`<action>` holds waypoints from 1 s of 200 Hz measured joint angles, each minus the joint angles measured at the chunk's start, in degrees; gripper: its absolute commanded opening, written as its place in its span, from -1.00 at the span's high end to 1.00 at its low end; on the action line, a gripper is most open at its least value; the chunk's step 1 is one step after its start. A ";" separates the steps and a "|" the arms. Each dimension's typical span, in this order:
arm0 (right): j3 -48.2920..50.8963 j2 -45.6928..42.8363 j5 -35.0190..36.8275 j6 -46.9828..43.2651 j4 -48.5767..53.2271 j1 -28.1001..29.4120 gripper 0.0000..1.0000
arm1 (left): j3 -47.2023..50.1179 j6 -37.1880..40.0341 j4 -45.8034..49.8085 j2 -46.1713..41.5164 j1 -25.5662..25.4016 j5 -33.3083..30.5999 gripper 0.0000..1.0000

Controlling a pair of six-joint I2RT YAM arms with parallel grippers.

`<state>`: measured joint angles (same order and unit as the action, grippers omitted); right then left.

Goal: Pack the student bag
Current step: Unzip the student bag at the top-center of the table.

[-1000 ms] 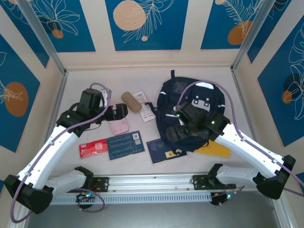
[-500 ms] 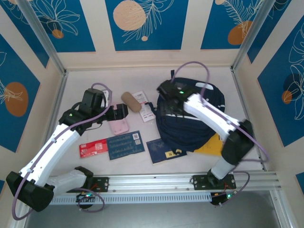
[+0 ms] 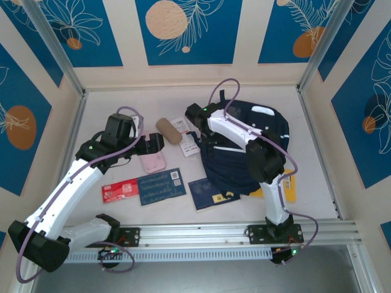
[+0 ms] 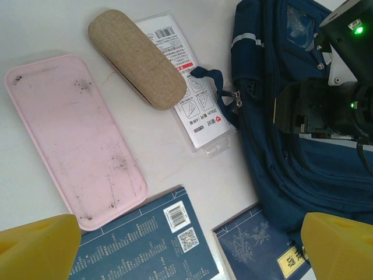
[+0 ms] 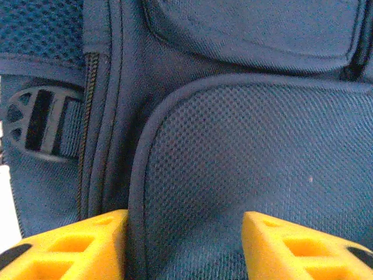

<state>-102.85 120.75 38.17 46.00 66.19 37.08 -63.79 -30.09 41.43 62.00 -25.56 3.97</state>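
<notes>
right gripper (image 5: 183, 220) half-parted, astride student bag (image 5: 250, 146) fabric, grip unclear

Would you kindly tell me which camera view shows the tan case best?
The left wrist view: the tan case lies whole, close and sharp, overlapping a packet. The top view shows it small, left of the bag. The right wrist camera faces bag fabric.
</notes>
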 measured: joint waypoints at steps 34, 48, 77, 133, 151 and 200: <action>4.35 0.00 -3.10 -2.19 -5.38 -1.68 1.00 | 0.00 0.00 0.00 0.00 0.09 -0.17 -0.94; 6.38 -0.66 -4.37 -3.21 -7.74 -2.25 1.00 | 0.00 0.00 0.00 0.00 0.17 -0.20 -0.94; 9.75 -4.98 -7.17 -6.25 -11.19 -3.74 1.00 | 0.02 0.00 0.00 0.02 0.24 -0.66 -0.94; 9.64 -14.80 -8.41 -16.98 -12.85 -7.17 1.00 | 0.02 -0.02 0.04 0.17 0.35 -2.01 -0.93; 8.46 -16.83 -8.63 -22.21 -13.03 -7.30 1.00 | 0.02 0.00 0.20 0.31 0.35 -2.62 -0.93; 10.27 -21.81 -12.52 -39.32 -21.09 -2.69 1.00 | 0.00 0.00 1.29 0.22 0.37 -4.11 -0.90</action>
<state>-92.58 98.94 25.65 6.68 45.10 34.39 -63.79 -30.09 42.72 62.22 -25.19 -0.14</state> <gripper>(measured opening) 0.064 0.959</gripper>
